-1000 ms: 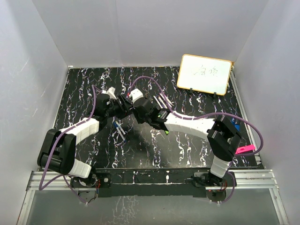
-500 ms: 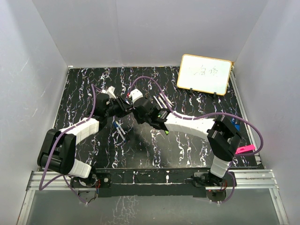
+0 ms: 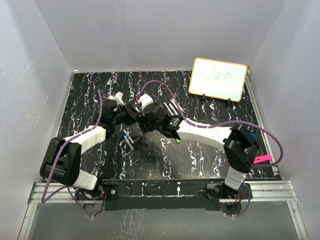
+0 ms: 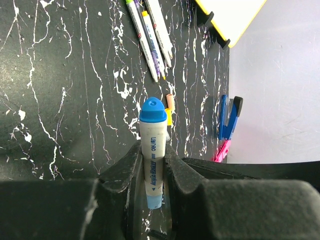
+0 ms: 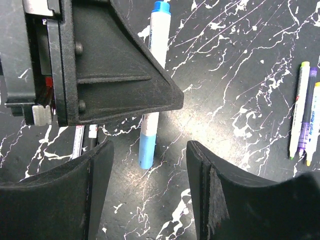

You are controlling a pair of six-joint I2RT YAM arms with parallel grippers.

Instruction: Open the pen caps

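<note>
Clamping a white pen (image 4: 151, 137) at mid-barrel, the left fingers (image 4: 134, 159) hold it above the counter (image 4: 60, 75), its blue cap (image 4: 152, 111) pointing away. The right fingers (image 5: 97, 172) stand wide apart, facing it, gripping nothing. More pens (image 4: 150, 35) lie beyond

Yellow-framed whiteboard (image 3: 218, 79) upright far right on the marbled table (image 3: 85, 95) (blue chunky object (image 4: 226, 120) beside pink strip (image 4: 222, 150))

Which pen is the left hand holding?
The blue-tipped pen, clamped upright in the left hand; the other pens lie loose on the table.
</note>
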